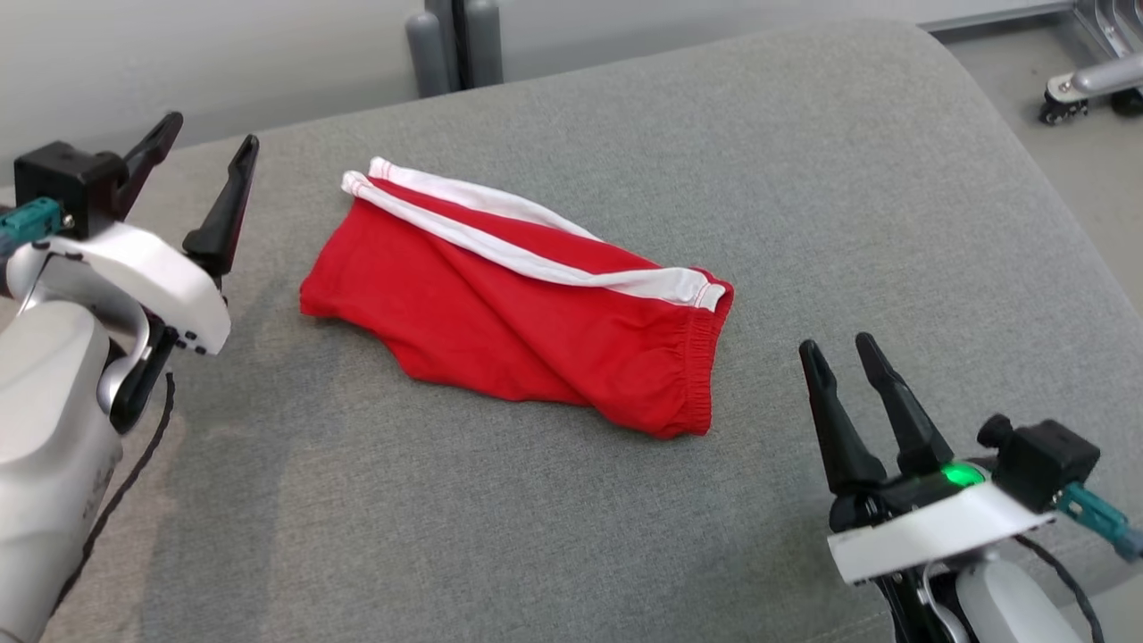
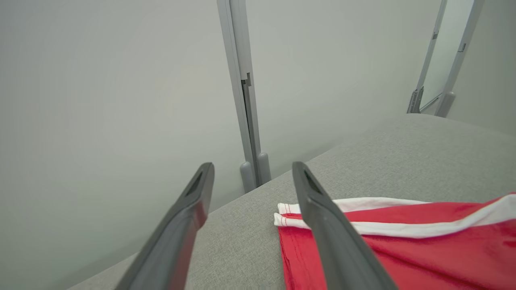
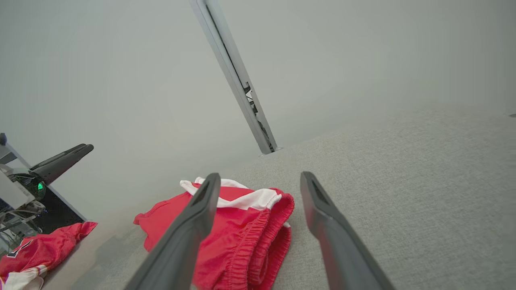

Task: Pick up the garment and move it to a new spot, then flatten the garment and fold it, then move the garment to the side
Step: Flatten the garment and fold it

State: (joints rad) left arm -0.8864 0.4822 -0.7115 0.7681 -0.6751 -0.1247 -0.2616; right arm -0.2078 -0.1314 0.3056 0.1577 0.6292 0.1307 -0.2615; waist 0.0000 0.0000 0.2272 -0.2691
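A padded grey surface (image 1: 554, 536) with a rounded far corner carries the garment (image 1: 509, 313), a pair of red shorts with white side stripes. The shorts lie folded, roughly in the middle of the surface. In the head view their long axis runs on a diagonal from upper left to lower right. The gathered elastic waistband is the lower-right end and points toward the right gripper (image 1: 837, 345). The leg hems are the upper-left end, on the side of the left gripper (image 1: 212, 132). The white stripes run along the far edge, and soft creases cross the red cloth.

The left gripper is off the garment's left side, above the edge of the surface, with its fingers spread wide and empty. In the left wrist view its fingers (image 2: 193, 213) frame the bare grey cloth, with the hem corner of the garment (image 2: 403, 253) just beside the right one.

The right gripper is near the waistband end but apart from it, fingers also wide and holding nothing. The right wrist view shows the waistband (image 3: 258, 237) lying between its fingers.

At that view's lower left lies a second red cloth (image 3: 36, 249). A grey post (image 1: 455, 45) stands behind the surface, and a small caster wheel (image 1: 1063, 103) sits on the floor at the far right.
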